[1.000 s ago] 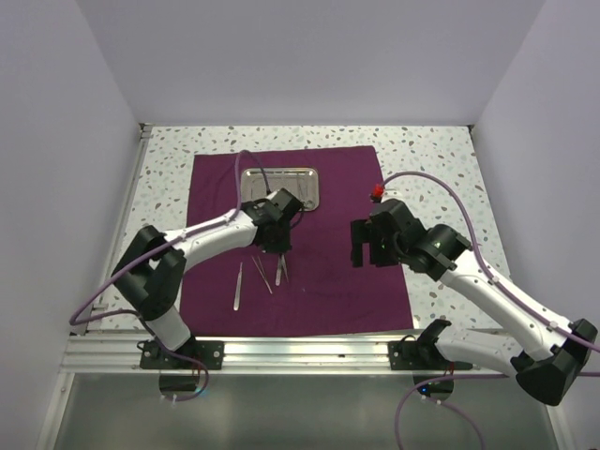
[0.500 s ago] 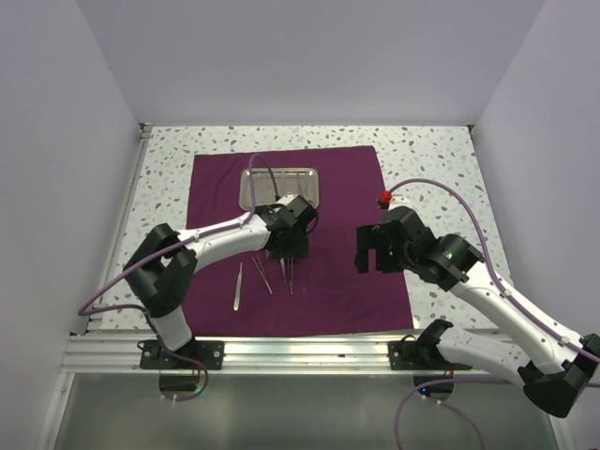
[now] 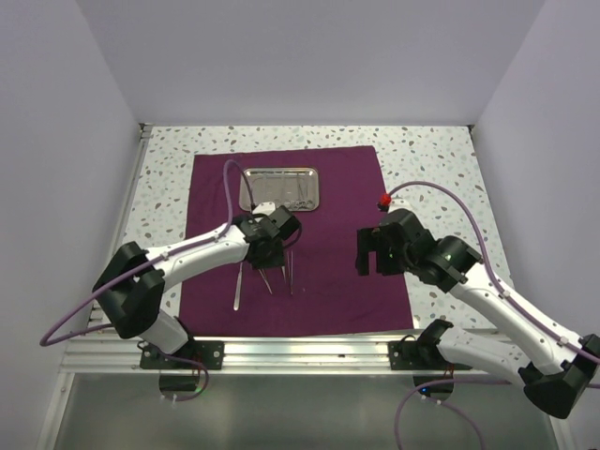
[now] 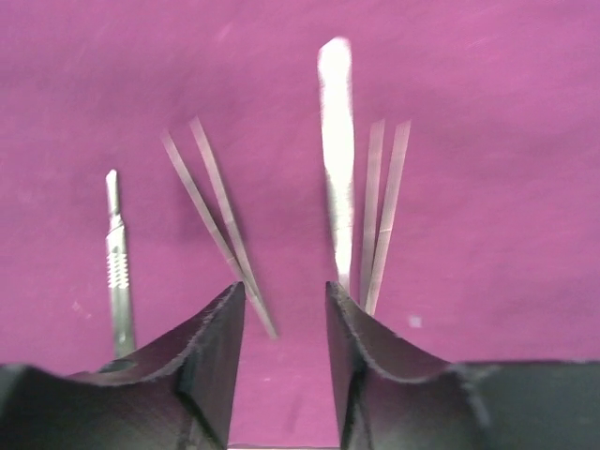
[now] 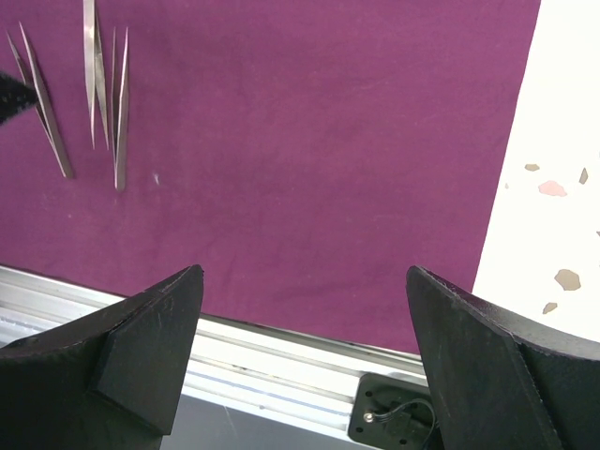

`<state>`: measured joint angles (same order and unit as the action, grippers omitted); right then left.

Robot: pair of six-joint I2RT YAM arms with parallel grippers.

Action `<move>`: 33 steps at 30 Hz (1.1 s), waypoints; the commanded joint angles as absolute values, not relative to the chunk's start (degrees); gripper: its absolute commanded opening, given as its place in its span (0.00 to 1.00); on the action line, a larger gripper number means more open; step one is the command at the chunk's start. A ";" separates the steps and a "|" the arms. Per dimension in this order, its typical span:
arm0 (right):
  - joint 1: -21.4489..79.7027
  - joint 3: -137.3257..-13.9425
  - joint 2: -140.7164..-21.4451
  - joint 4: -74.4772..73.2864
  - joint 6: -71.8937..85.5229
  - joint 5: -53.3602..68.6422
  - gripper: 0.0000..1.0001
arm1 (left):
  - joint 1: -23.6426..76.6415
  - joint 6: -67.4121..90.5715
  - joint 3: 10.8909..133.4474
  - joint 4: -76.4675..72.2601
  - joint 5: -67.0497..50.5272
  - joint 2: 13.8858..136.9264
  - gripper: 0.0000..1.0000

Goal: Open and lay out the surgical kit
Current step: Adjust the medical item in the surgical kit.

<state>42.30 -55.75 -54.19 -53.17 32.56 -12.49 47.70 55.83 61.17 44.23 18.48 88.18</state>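
Observation:
The surgical kit's maroon cloth (image 3: 337,234) lies spread flat, with the steel tray (image 3: 279,189) at its far middle. A scalpel (image 4: 116,267), one pair of tweezers (image 4: 216,211), a shiny flat instrument (image 4: 337,150) and a second pair of tweezers (image 4: 384,206) lie side by side on the cloth. My left gripper (image 3: 272,251) hovers just over them. Seen from the wrist, the left gripper (image 4: 281,291) is open with nothing between its fingers. My right gripper (image 3: 370,255) hangs wide open over the cloth's right part, empty (image 5: 305,272).
The speckled white table (image 3: 441,178) shows around the cloth. An aluminium rail (image 5: 281,361) runs along the near edge, just below the cloth's hem. White walls close in the left, far and right sides. A red-tipped connector (image 3: 382,199) sits on the right arm's cable.
My left gripper has come away from the tray toward the near side, gone from shut to open, and left an instrument on the cloth. The right arm shifted slightly nearer.

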 commanded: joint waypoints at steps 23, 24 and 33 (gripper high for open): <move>42.10 -56.25 -54.40 -54.14 32.34 -13.62 0.93 | 47.11 58.71 53.00 38.41 18.72 94.66 0.35; 42.19 -56.25 -54.32 -54.14 32.43 -13.62 0.93 | 47.02 58.19 52.65 37.80 18.37 94.75 0.32; 42.10 -55.55 -53.70 -54.32 33.66 -13.80 0.93 | 46.85 56.34 54.57 37.00 17.75 95.63 0.00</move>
<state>42.30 -55.75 -54.92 -53.60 32.62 -12.64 47.27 57.19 53.80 39.97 17.39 93.76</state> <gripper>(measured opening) 0.928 0.013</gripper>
